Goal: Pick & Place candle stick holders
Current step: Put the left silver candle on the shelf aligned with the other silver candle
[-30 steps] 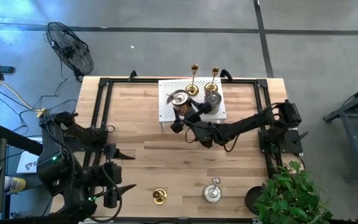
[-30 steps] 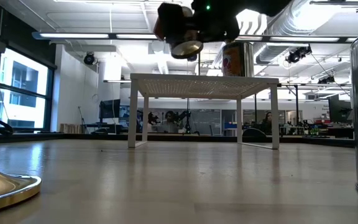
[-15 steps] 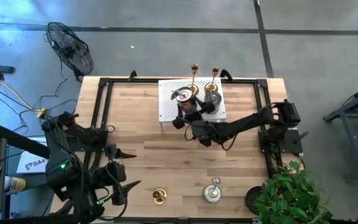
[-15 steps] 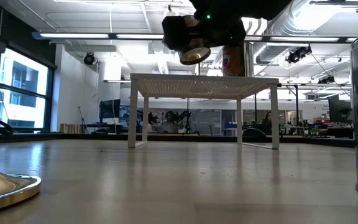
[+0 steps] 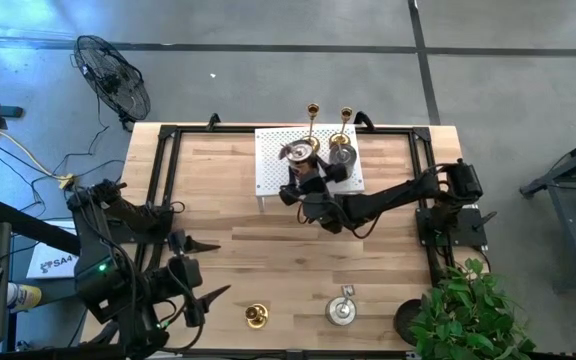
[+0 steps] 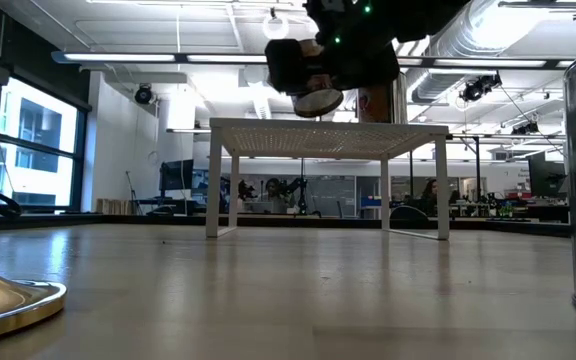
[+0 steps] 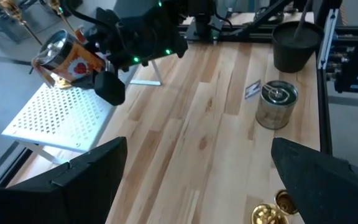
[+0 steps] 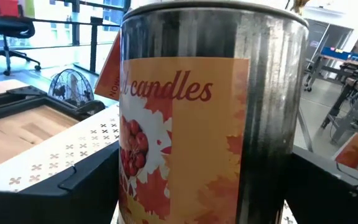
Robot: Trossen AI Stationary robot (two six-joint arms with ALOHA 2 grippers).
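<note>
right hand (image 5: 298, 170) grips a candle tin (image 8: 210, 118) above the white rack (image 5: 268, 172); next it must lower it; left hand (image 5: 208, 270) waits, fingers apart

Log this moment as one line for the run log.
right tool: shut on candle tin, held tilted above white rack | left tool: open, waiting near table's front left | on rack: two gold candlesticks, one tin

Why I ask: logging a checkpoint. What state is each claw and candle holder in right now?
right claw: shut on labelled tin, over white rack
labelled tin: lifted, tilted
second tin: upright on rack
third tin: upright on table
gold candlestick pair: upright at rack's far edge
third gold candlestick: standing on table
left claw: open, empty, near-left of table
</note>
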